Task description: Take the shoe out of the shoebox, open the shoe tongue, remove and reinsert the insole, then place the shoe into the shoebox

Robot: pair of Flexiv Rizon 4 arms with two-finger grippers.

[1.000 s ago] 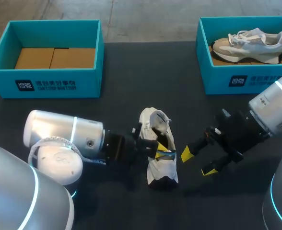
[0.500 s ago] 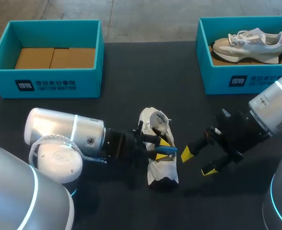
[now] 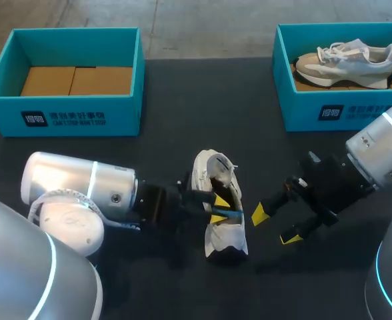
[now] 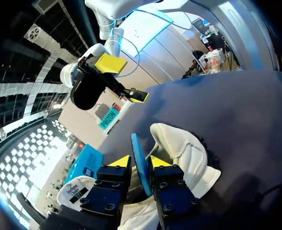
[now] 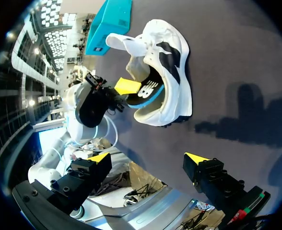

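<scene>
White shoe [image 3: 227,237], black accents, blue insole [image 4: 140,162] showing.

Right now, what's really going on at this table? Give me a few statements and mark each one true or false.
1. The left pincer is shut on a thin blue insole at the opening of the white sneaker. True.
2. The white sneaker sits inside a box. False: it lies on the dark table, between the two pincers.
3. The right pincer is open and holds nothing. True.
4. Both teal boxes are empty. False: the right teal shoebox holds a grey-and-white sneaker; the left teal shoebox shows only brown cardboard inside.
</scene>
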